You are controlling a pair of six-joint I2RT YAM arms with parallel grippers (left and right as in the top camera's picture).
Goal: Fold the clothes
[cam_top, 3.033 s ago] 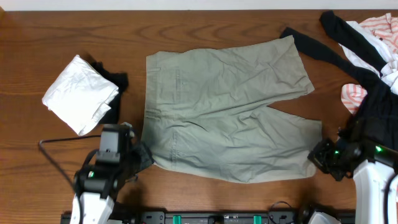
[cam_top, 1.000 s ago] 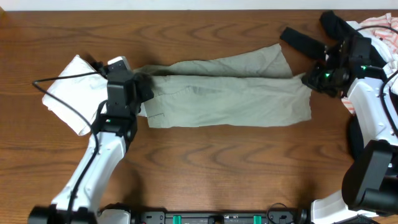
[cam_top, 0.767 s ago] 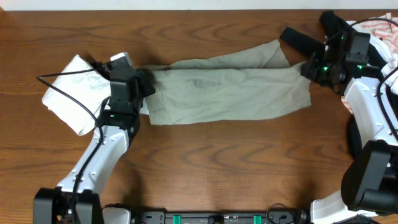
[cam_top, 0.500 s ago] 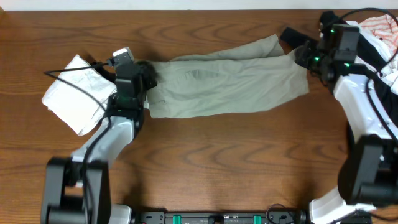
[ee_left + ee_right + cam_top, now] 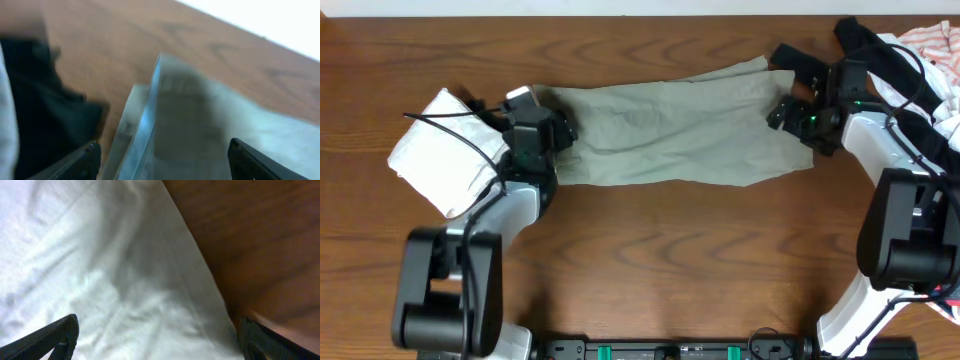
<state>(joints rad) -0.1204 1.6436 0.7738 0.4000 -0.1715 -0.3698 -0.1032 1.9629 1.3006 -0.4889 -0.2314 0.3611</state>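
Olive-green shorts lie folded lengthwise into a long band across the far middle of the table. My left gripper is at the band's left end, the waistband, and stands open over the cloth with nothing between its fingers. In the left wrist view the shorts fill the gap between the spread fingers of the left gripper. My right gripper is open at the band's right end, over the leg hems. In the right wrist view the right gripper is spread wide above the pale cloth.
A folded white garment lies at the left with a black garment under its far edge, close to my left arm. A heap of black and pink-striped clothes fills the far right corner, with a black piece reaching toward the shorts.
Both grippers, shut on the shorts' edge a second ago, slid it a little farther from me and opened. The cloth now lies loose on the table.
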